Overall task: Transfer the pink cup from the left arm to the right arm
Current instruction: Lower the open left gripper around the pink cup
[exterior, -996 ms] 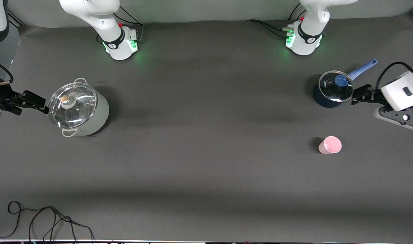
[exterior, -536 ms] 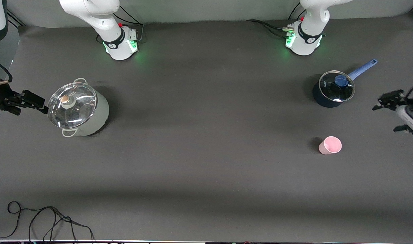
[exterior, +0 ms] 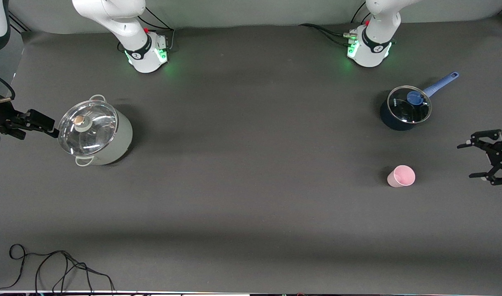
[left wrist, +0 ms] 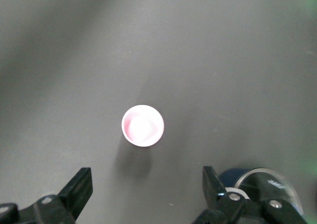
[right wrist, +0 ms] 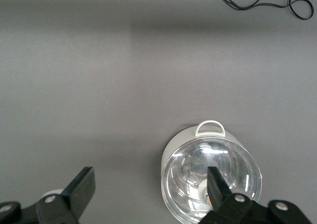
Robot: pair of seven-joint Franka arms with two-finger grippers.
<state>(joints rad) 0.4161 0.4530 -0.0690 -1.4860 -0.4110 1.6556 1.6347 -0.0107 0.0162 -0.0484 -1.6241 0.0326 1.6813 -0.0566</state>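
The pink cup stands upright on the dark table near the left arm's end, its mouth up. My left gripper is open and empty, over the table between the cup and the table's edge at that end. In the left wrist view the cup lies ahead of the open left gripper, apart from both fingers. My right gripper is open and empty and waits beside the grey pot at the right arm's end. It also shows in the right wrist view.
A blue saucepan with a glass lid and a blue handle stands farther from the camera than the cup. A grey pot with a glass lid stands at the right arm's end. A black cable lies at the table's near edge.
My left gripper has moved away from beside the blue saucepan, out to the table's end and then level with the cup, and turned. The cup and the right arm have not moved.
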